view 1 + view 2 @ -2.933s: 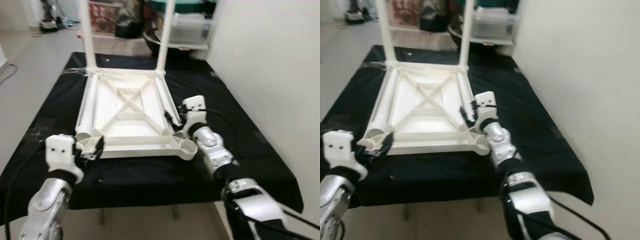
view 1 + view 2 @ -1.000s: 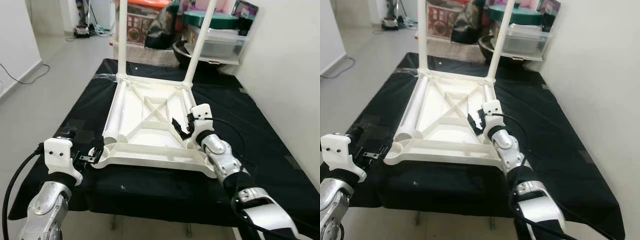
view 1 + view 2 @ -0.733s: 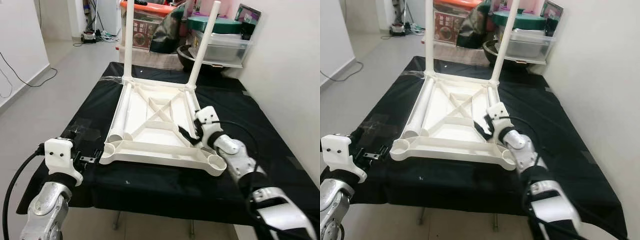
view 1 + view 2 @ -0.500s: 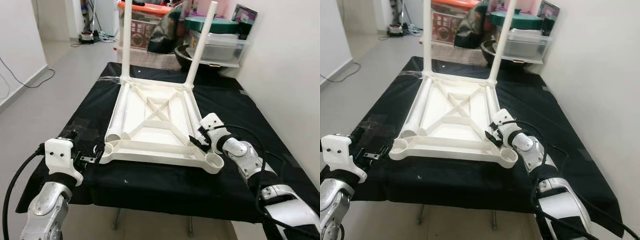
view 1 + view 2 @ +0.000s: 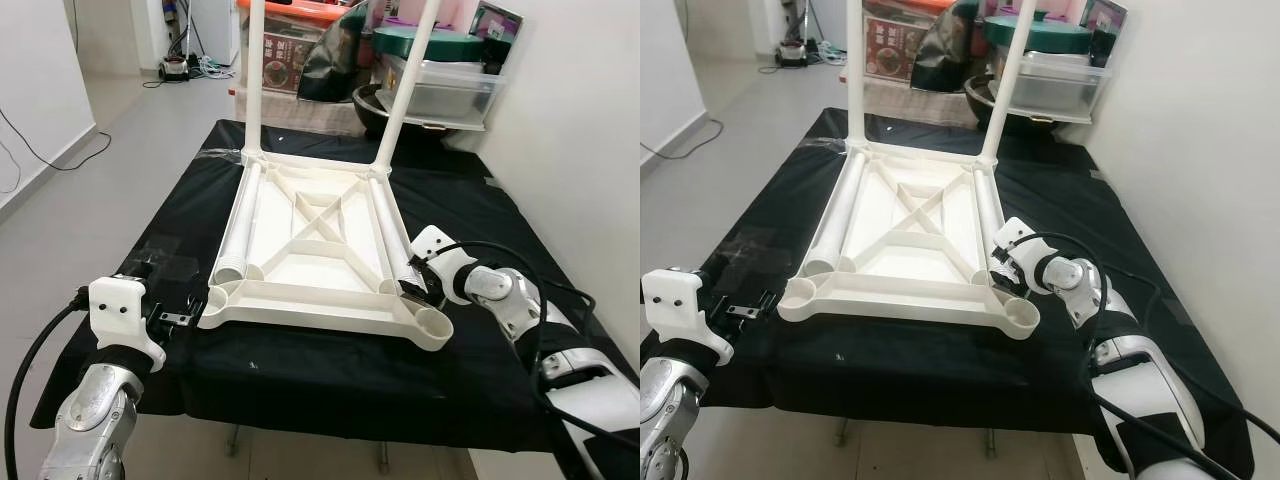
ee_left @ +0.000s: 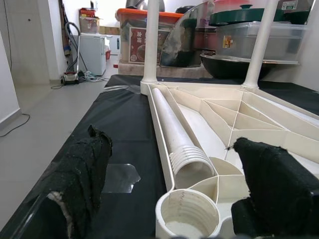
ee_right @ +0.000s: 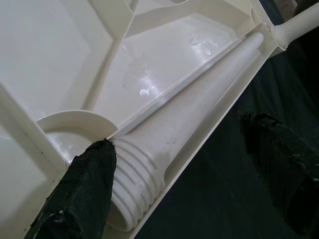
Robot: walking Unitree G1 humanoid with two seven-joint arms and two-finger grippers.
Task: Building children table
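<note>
A white plastic children's table (image 5: pixel 320 312) lies upside down on a black-covered table (image 5: pixel 490 215). Two white legs (image 5: pixel 253 70) (image 5: pixel 405 80) stand screwed into its far corners. Two loose legs lie inside it, one along the left side (image 5: pixel 238 225) and one along the right (image 5: pixel 392 235). My left gripper (image 6: pixel 169 142) is open just before the empty near-left socket (image 6: pixel 187 219). My right gripper (image 7: pixel 174 132) is open astride the threaded end of the right loose leg (image 7: pixel 144 174), close to the empty near-right socket (image 5: pixel 432 322).
Storage boxes and a clear bin with a green lid (image 5: pixel 440 75) stand behind the table. A white wall (image 5: pixel 580 130) runs along the right. Open floor (image 5: pixel 110 150) lies to the left. A patch of clear tape (image 5: pixel 165 262) sticks to the cloth.
My right gripper has moved back along the frame's right side to the threaded end of the right loose leg. The left gripper has stayed at the near-left corner. The camera view has shifted.
</note>
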